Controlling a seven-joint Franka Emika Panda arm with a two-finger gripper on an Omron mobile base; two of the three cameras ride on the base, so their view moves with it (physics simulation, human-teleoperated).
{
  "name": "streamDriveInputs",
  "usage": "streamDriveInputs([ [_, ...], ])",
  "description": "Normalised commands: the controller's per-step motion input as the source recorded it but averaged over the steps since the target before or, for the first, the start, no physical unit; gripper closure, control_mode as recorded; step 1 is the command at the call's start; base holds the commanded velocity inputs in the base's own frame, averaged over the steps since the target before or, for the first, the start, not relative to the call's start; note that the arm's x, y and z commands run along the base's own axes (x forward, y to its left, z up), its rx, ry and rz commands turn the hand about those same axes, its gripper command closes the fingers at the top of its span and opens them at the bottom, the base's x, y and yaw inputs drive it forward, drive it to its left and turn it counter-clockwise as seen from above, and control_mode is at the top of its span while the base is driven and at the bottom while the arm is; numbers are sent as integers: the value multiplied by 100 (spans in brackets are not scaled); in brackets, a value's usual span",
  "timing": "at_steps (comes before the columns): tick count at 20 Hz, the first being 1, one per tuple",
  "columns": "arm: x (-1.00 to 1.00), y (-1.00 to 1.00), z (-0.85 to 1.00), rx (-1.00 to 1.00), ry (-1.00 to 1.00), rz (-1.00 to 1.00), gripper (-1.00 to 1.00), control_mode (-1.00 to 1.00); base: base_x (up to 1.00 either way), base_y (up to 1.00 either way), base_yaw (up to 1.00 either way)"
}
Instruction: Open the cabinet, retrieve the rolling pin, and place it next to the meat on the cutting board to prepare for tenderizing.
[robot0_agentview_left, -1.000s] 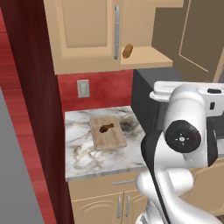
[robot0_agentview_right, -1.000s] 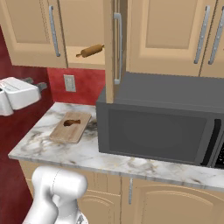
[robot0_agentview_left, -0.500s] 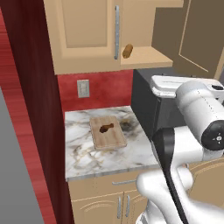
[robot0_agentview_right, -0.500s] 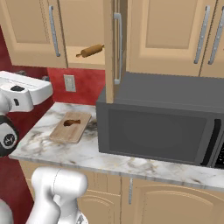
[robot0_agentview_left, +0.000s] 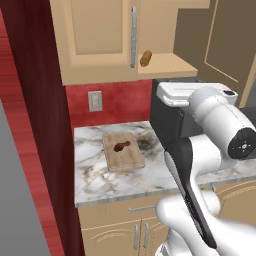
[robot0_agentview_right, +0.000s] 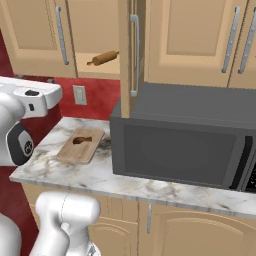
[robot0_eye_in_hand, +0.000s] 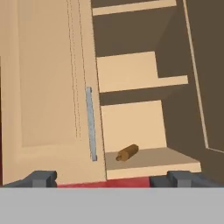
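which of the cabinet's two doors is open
The right door of the cabinet: it is swung outward, exposing the rolling pin on the bottom shelf. The left door, with the silver bar handle beside the pin, is shut flat.

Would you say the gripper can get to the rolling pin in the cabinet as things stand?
Probably yes. The cabinet's right door is swung open, the rolling pin lies bare on the bottom shelf, and the open, empty gripper faces it with nothing between.
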Motion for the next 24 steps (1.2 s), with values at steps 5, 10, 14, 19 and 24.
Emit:
streamDriveInputs([
  [5, 46, 33, 5, 0, 0, 3, -100, -100, 0, 0, 0],
  [10, 50, 28, 6, 0, 0, 0, -100, -100, 0, 0, 0],
  [14, 56, 19, 0, -1, 0, 0, -100, -100, 0, 0, 0],
  [19, 50, 6, 0, -1, 0, 0, -100, -100, 0, 0, 0],
  [24, 45, 0, 0, -1, 0, 0, -100, -100, 0, 0, 0],
])
